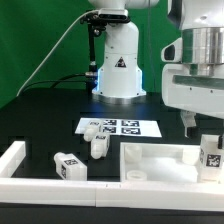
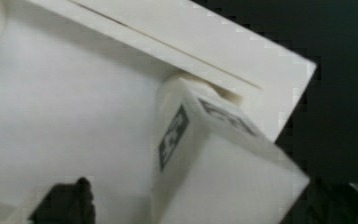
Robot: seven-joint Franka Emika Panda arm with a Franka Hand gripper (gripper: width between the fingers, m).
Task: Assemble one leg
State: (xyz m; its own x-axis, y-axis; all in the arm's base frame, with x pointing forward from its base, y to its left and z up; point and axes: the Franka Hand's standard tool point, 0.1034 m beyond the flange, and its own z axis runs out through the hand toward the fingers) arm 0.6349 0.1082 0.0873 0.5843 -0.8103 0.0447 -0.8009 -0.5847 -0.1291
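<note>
A leg [image 1: 210,155] stands upright in the corner of the large white panel [image 1: 160,160] at the exterior view's right, its marker tag facing the camera. My gripper [image 1: 205,128] hangs just over it, with one finger [image 1: 187,122] showing beside the leg's top. In the wrist view the leg [image 2: 220,150] fills the centre, with a gap between it and the dark fingertip at the lower left. The gripper [image 2: 202,205] is open and straddles the leg. Three more legs lie loose: one [image 1: 68,165] at the left, one [image 1: 98,146] and one [image 1: 90,128] near the marker board.
The marker board [image 1: 125,127] lies behind the panel. The robot base [image 1: 118,65] stands at the back. White border rails [image 1: 12,160] run along the left and front edges. The tabletop is black.
</note>
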